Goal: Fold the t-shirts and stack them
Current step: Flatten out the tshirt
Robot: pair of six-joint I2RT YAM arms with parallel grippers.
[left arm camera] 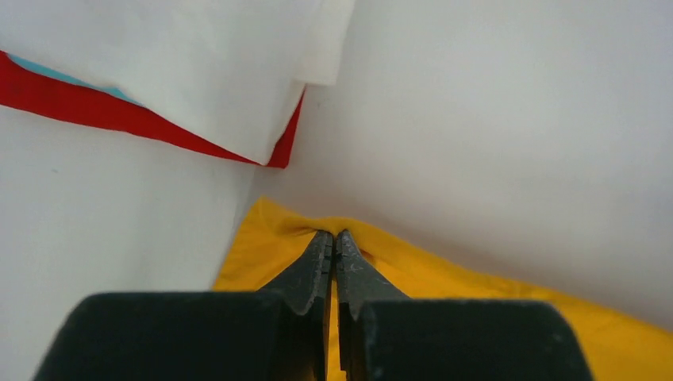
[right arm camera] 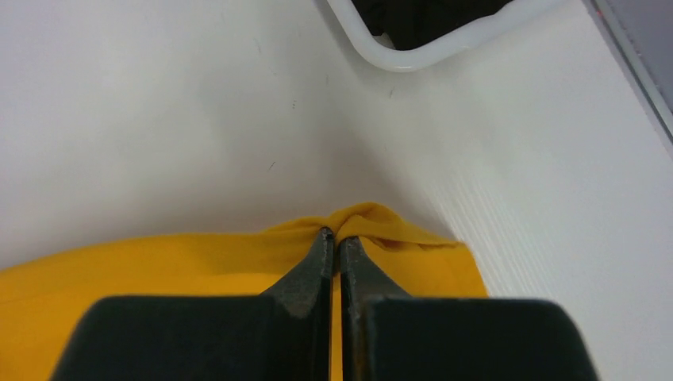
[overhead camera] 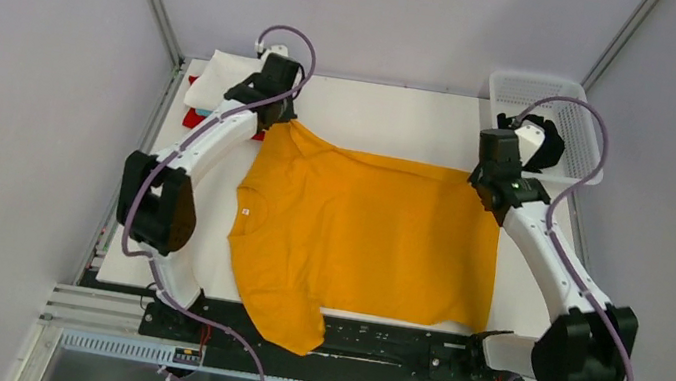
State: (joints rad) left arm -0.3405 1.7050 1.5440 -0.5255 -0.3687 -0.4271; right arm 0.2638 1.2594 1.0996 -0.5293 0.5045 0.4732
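The mustard-yellow t-shirt [overhead camera: 368,235] is stretched between the two grippers, its far side held up off the table [overhead camera: 405,120], neck and small white label [overhead camera: 246,209] to the left, hem to the right, its near sleeve drooping over the near edge, while at the far-left corner a folded white t-shirt [left arm camera: 159,63] tops a light-blue t-shirt [left arm camera: 40,67] and a red t-shirt [left arm camera: 119,123].

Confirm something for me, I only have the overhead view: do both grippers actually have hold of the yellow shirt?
Observer: Yes for the left. The left gripper is shut on a pinched ridge at the yellow shirt edge.
Operator: And the right?
Observer: The right gripper is shut on a bunched corner of it.
Operator: Anything between the white shirt and the red shirt?
Observer: A thin strip of light-blue cloth shows between them.
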